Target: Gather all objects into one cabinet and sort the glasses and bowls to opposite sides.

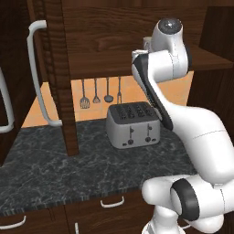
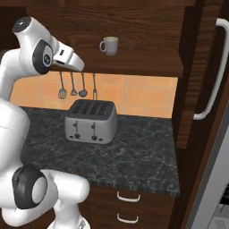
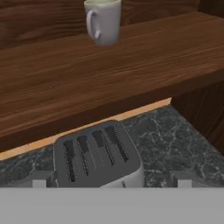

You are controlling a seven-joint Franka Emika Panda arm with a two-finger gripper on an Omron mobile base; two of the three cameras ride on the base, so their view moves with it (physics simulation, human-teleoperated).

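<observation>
standing on the cabinet shelf: one mug.

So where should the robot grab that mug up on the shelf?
Probably around the mug's round body, coming straight in from the open front of the shelf. It stands upright with its handle sticking out to the hand view's left, so the gripper should close across the smooth sides.

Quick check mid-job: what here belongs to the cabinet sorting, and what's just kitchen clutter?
Job:
mug, standing on the shelf
cabinet shelf
cabinet door handle
hand, open

Clutter:
toaster
hanging utensils
counter
drawers
</observation>
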